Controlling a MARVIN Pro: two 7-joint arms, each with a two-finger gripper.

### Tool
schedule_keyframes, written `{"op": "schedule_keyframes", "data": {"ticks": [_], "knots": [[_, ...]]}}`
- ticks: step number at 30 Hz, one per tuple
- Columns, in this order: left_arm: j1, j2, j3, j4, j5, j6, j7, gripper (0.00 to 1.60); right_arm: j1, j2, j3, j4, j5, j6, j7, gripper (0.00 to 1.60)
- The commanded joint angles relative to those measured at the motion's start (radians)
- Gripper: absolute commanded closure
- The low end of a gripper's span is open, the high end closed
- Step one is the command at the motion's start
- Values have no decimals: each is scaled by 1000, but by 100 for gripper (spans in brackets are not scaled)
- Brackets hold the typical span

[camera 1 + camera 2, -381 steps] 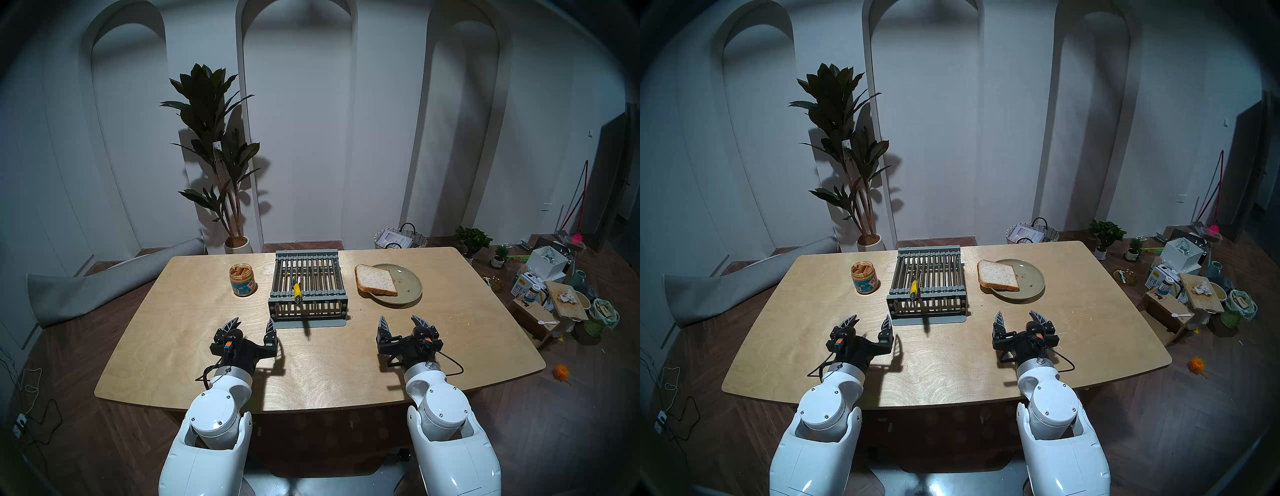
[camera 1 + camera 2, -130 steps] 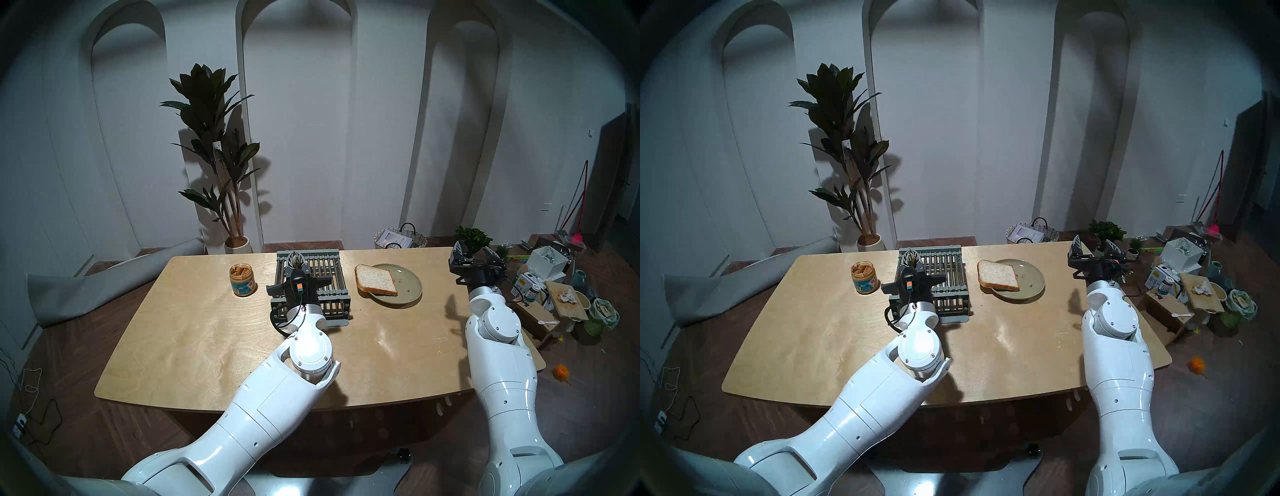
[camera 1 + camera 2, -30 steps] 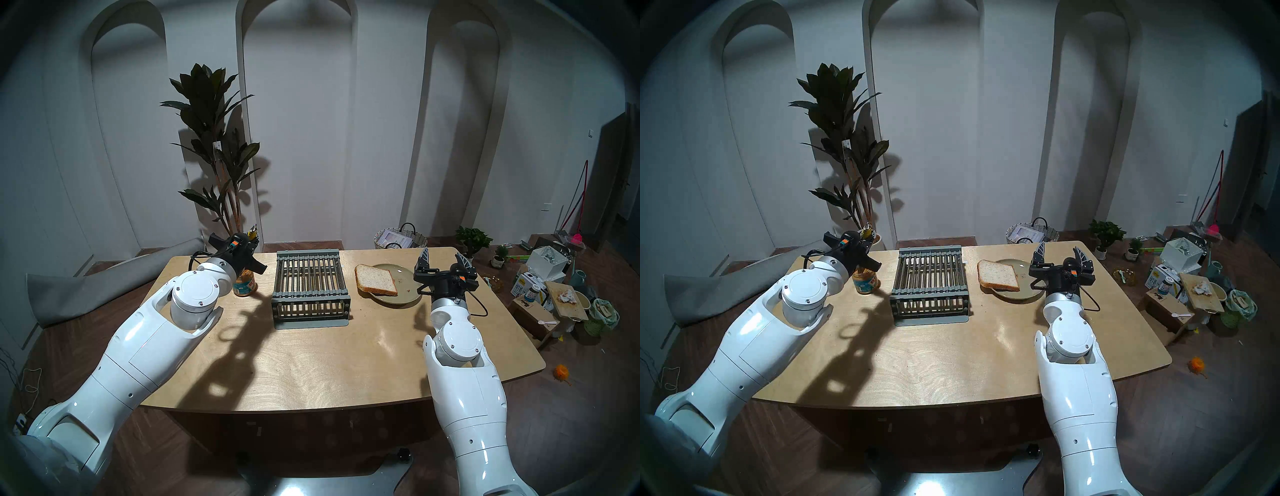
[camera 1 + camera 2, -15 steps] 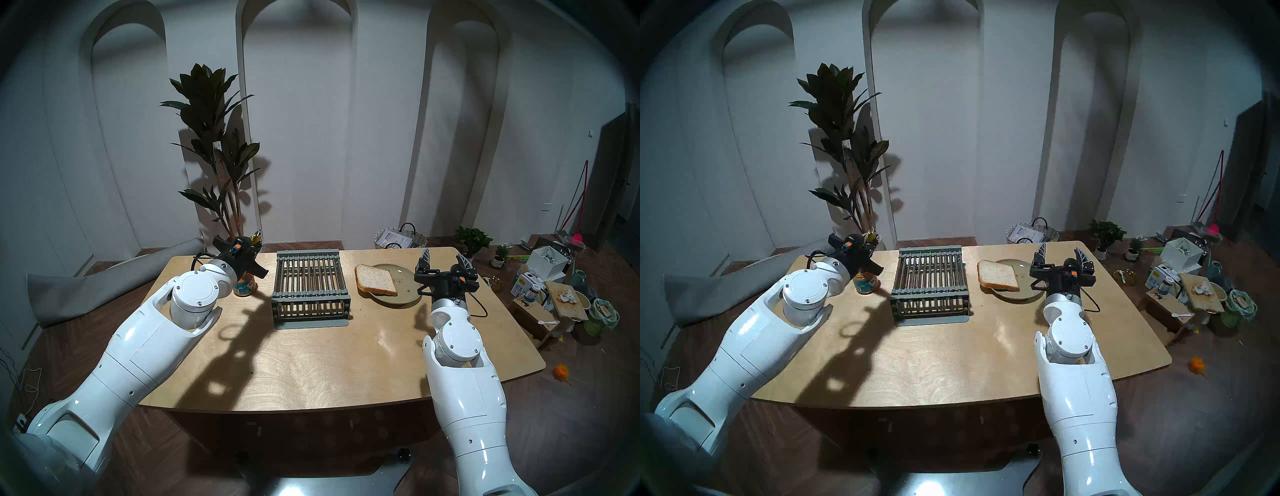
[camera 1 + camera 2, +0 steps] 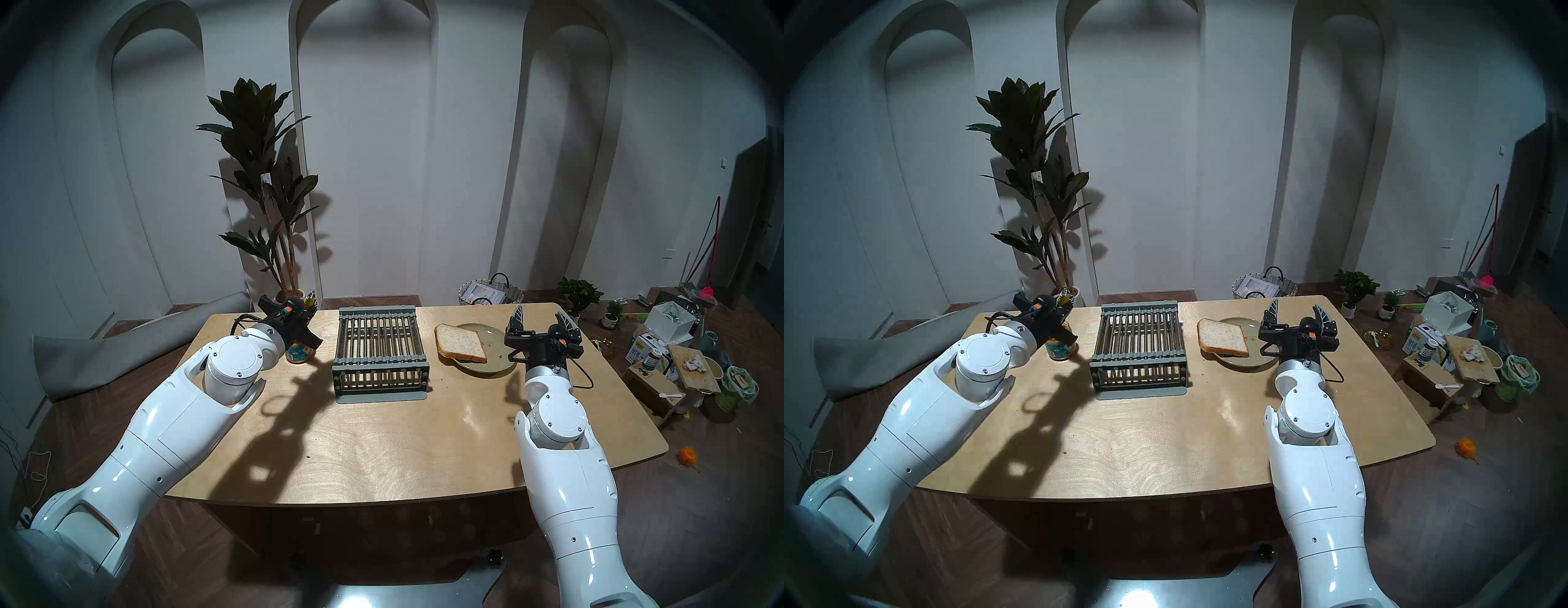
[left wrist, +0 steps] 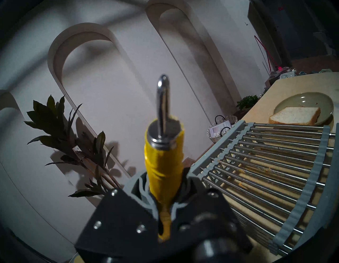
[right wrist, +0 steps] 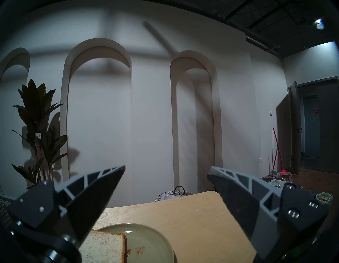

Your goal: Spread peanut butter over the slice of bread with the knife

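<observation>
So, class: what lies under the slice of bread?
The slice of bread rests on the left part of an olive-green plate, which sits on the table. The plate surface beneath the slice is covered.

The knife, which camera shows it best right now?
The left wrist view: the knife fills the middle, yellow handle clamped in the left gripper, the handle's metal loop outward. Both head views show only a small yellow bit above the gripper. The right wrist view misses it.

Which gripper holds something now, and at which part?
The left gripper holds the knife by its yellow handle; the right gripper is empty.
</observation>
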Motion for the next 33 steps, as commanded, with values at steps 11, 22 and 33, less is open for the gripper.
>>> {"op": "schedule_keyframes", "data": {"ticks": [11,22,33], "knots": [[-13,10,57,25,180,-79,133,160,25,-3,-1,0,15,3,1,0],[-13,22,66,4,233,-77,176,160,25,1,-2,4,24,1,5,0],[-30,27,64,3,254,-71,178,160,26,3,0,10,35,3,10,0]]}}
